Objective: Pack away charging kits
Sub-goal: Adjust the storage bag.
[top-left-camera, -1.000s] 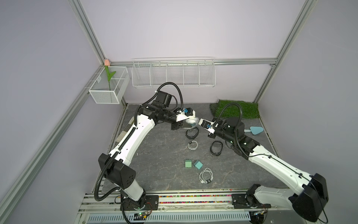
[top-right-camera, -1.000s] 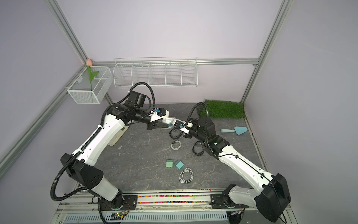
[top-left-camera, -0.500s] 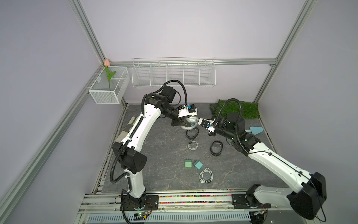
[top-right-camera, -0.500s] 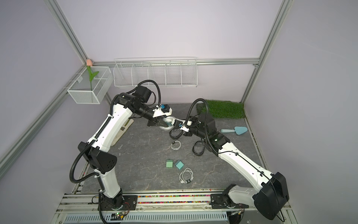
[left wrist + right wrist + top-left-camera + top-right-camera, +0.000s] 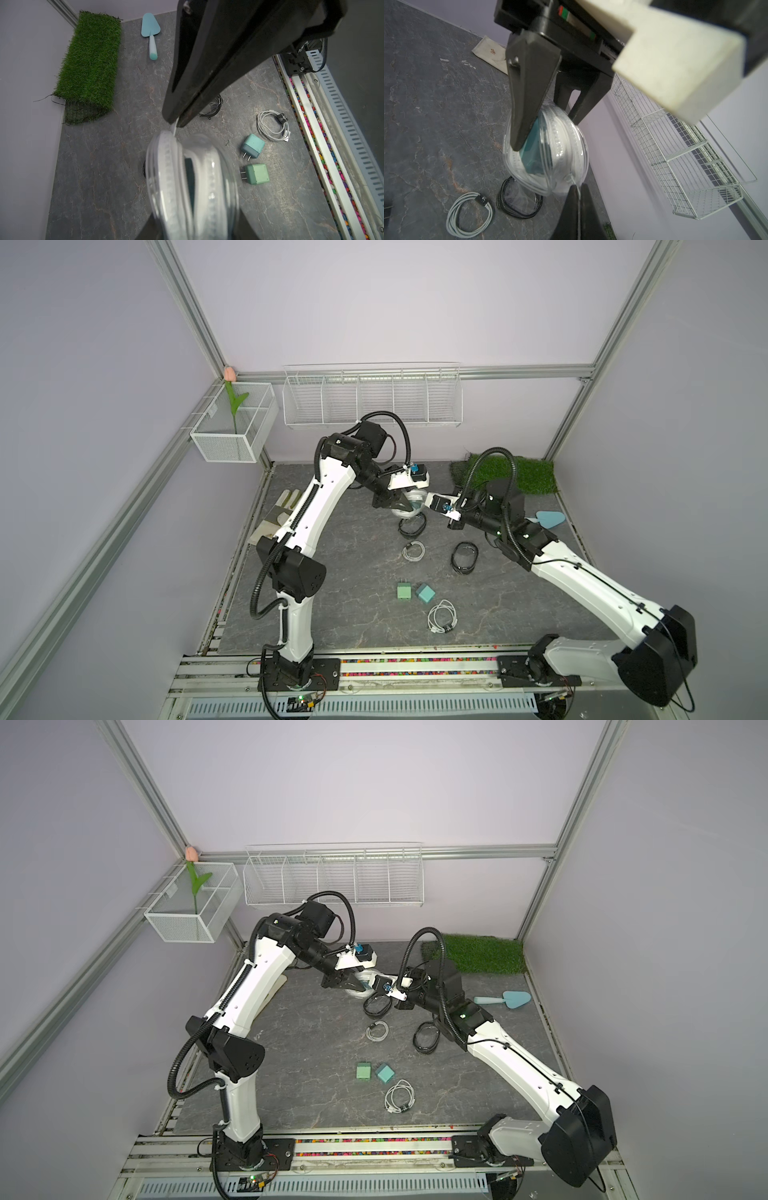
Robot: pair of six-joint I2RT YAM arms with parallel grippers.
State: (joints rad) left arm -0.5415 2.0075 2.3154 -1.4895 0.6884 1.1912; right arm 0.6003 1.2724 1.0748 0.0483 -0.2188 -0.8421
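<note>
The left pincer (image 5: 548, 133) clamps the clear round case (image 5: 566, 158) above the counter (image 5: 353, 614); the right pincer (image 5: 176, 122) is pinched on its thin white zip pull (image 5: 175, 129). A steady draw along the zip, case held firm, looks best. One teal charger (image 5: 532, 154) shows inside; two chargers (image 5: 404, 591) and two coiled white cables (image 5: 442, 616) lie on the counter.

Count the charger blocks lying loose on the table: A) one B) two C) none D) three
B: a green charger block and a teal charger block lie side by side on the table. A third teal block shows inside the clear zip case gripped by the left pincer.
</note>
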